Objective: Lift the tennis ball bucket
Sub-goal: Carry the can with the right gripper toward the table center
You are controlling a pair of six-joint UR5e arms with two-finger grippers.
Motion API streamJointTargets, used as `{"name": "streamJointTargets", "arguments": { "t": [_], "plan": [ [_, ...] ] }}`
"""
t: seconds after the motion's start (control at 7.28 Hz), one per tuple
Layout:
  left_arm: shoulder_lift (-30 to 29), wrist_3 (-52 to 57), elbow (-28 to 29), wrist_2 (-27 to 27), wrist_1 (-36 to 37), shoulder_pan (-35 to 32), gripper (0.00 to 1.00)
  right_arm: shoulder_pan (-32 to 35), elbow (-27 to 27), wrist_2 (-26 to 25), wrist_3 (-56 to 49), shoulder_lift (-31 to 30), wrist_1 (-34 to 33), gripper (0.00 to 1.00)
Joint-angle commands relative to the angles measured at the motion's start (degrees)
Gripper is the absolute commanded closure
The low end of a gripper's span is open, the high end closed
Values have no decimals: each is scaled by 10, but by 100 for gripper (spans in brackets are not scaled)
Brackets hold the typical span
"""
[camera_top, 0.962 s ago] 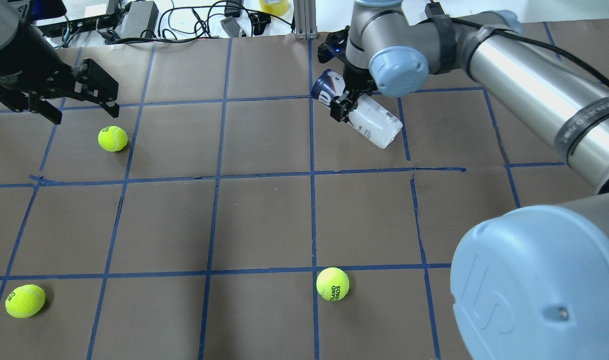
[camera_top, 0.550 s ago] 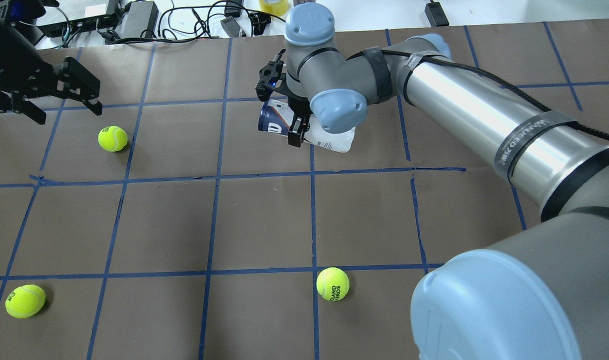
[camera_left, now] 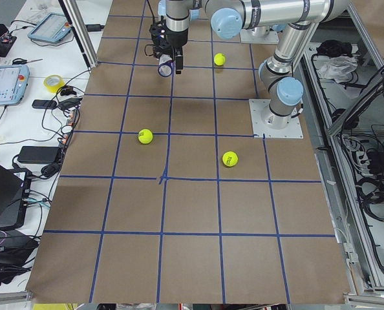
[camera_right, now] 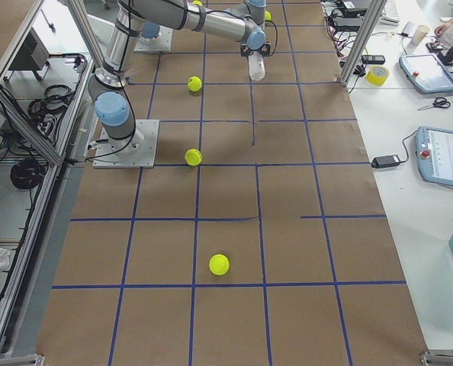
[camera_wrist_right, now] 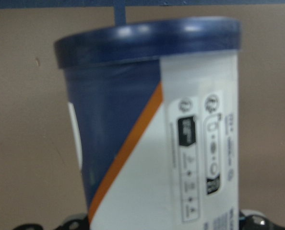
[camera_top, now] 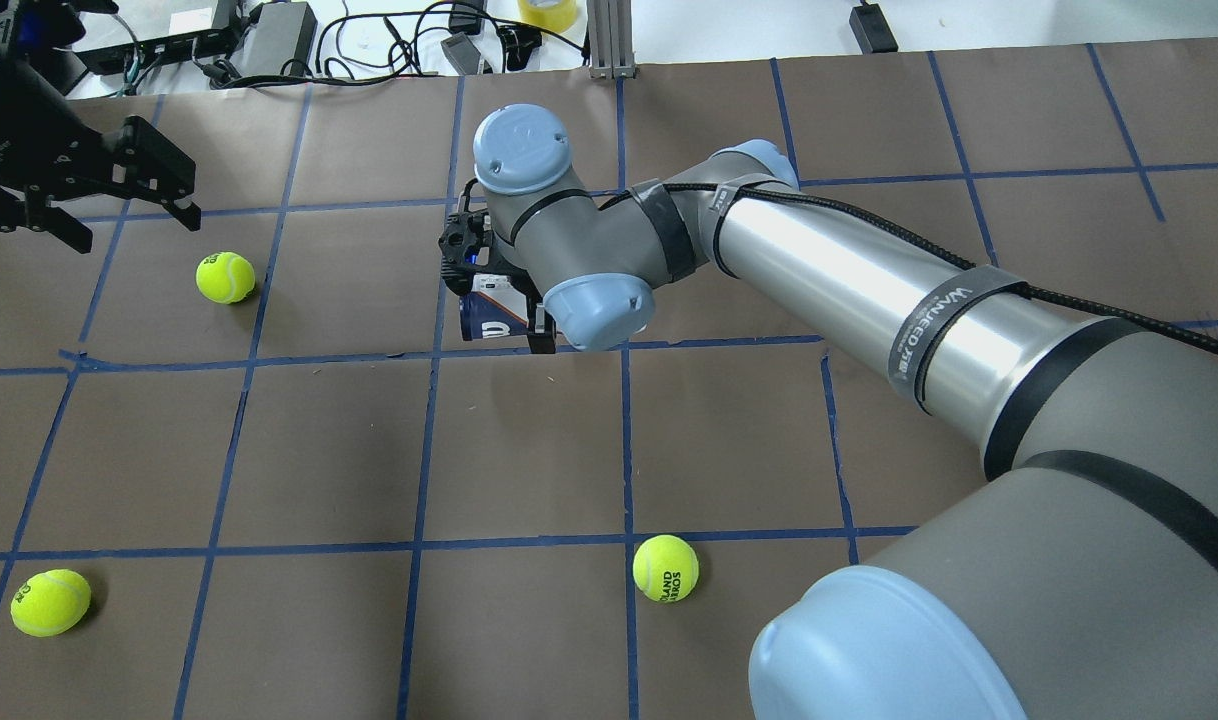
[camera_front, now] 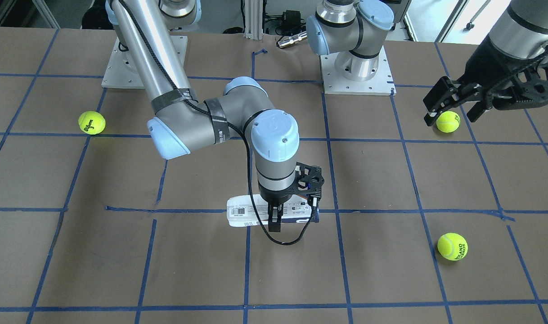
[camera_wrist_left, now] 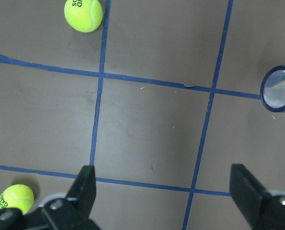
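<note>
Horizontally held tennis ball bucket [camera_front: 241, 218], right hand [camera_front: 274, 219]

I make out "Wilson 3" on one tennis ball [camera_front: 92, 123] and "OLAND ARROS" on a second ball [camera_top: 666, 568] — the arm strap [camera_top: 944, 325] reads roughly "WANJEED". The tennis ball bucket [camera_front: 240, 217] carries a barcode — its small print is illegible.

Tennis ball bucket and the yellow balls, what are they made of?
The tennis ball bucket is probably smooth plastic with a printed label; its navy rim catches shiny highlights. The yellow balls look like fuzzy, dull felt with no shine.
</note>
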Motion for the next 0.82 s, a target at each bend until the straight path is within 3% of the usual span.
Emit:
{"name": "streamJointTargets", "arguments": {
  "t": [0.0, 0.14, 0.27, 0.69],
  "plan": [
    [-2, 0, 0, -2, 2, 0, 0, 5, 5, 1, 23, 17, -26, 28],
    [-2, 0, 0, -1, 2, 0, 0, 6, 9, -3, 32, 19, -28, 23],
    [-2, 0, 0, -1, 2, 0, 0, 6, 10, -3, 36, 18, -26, 0],
    [-2, 5, 0, -2, 2, -1, 0, 16, 1, 6, 65, 7, -22, 0]
  ]
}}
